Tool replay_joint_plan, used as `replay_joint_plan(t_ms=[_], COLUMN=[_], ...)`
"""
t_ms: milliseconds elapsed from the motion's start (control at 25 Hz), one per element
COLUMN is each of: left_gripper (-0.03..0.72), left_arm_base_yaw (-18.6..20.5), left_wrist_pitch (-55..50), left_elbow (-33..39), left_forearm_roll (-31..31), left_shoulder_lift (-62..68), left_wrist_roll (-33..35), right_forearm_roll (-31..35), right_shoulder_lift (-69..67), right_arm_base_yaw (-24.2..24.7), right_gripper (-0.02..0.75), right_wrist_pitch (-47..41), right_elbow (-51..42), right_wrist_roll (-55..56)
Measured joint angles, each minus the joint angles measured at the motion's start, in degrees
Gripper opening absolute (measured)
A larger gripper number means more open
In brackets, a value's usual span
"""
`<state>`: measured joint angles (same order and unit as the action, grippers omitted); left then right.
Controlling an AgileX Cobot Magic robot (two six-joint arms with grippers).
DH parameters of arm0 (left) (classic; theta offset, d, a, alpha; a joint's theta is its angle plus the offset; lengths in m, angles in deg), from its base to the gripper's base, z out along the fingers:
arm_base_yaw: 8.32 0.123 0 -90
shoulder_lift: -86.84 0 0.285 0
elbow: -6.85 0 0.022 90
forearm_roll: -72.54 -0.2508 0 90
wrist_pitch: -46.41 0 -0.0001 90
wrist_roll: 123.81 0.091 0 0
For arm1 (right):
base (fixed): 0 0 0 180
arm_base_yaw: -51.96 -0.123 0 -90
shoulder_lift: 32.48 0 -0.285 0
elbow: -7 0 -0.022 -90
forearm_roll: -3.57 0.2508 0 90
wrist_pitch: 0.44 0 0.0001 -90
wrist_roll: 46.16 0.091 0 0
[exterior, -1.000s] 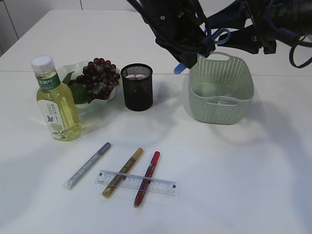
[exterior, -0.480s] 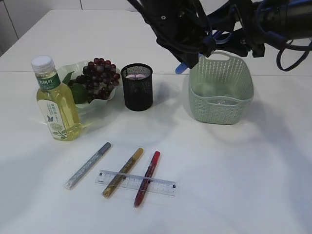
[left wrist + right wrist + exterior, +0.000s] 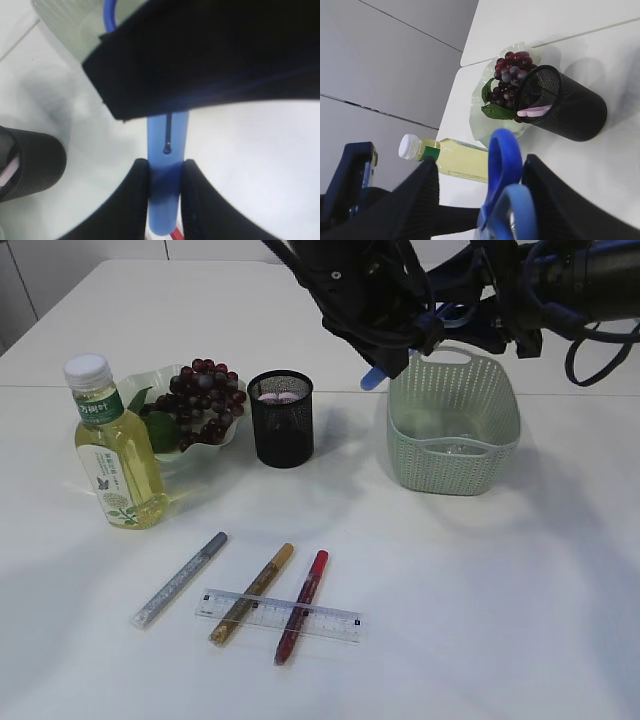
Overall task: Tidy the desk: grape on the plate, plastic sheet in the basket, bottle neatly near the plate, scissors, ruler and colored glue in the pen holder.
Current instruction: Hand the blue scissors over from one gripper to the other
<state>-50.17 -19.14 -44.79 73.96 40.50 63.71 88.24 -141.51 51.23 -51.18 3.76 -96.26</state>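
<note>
Blue-handled scissors held in the air between both grippers, above the white table, by the pale green woven plastic basket.

Left gripper pinches the blue blade sheath, fingers nearly closed on it. Right gripper spread around the 2 blue handle loops, not visibly squeezing. Black mesh pen holder stands between basket and grape plate. Yellow-liquid bottle upright left. 3 glue pens and clear ruler lie in front.
</note>
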Motion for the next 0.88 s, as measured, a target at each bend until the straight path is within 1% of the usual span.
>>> replay_joint_plan(t_ms=[240, 480, 800, 880], left_gripper=[0.127, 0.127, 0.127, 0.127], left_arm_base_yaw=[0.00, 0.00, 0.00, 0.09], left_wrist_pitch=[0.23, 0.53, 0.62, 0.62], left_elbow=[0.00, 0.00, 0.00, 0.00], left_forearm_roll=[0.00, 0.00, 0.00, 0.00], left_shoulder_lift=[0.00, 0.00, -0.12, -0.12], left_wrist_roll=[0.00, 0.00, 0.00, 0.00], right_forearm_roll=[0.11, 0.11, 0.11, 0.11], right_shoulder_lift=[0.00, -0.09, -0.09, -0.09], right_arm_base_yaw=[0.00, 0.00, 0.00, 0.00], right_gripper=[0.330, 0.209, 0.122, 0.111], right_wrist_pitch=[0.13, 0.48, 0.48, 0.48], right_elbow=[0.00, 0.00, 0.00, 0.00], right_wrist_roll=[0.00, 0.00, 0.00, -0.04])
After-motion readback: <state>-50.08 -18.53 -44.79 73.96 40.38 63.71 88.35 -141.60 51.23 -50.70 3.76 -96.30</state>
